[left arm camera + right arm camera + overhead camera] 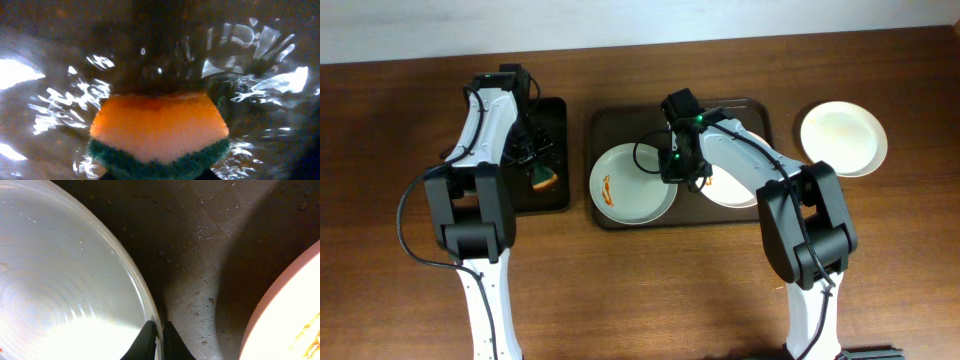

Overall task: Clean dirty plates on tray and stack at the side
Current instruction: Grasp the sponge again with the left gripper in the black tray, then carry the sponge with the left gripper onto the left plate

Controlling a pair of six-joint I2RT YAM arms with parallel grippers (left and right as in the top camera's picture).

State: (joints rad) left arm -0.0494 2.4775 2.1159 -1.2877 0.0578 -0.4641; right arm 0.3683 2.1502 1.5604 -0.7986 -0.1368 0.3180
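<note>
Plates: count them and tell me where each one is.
3. First plate, sauce-streaked: tray's left half, rim in the right gripper. Second plate: tray's right half, partly under the right arm. Third plate: on the table right of the tray. No others show.

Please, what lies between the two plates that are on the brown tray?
Only bare tray, wet with droplets, as the right wrist view shows. The right gripper has its fingers shut on the left plate at its rim.
</note>
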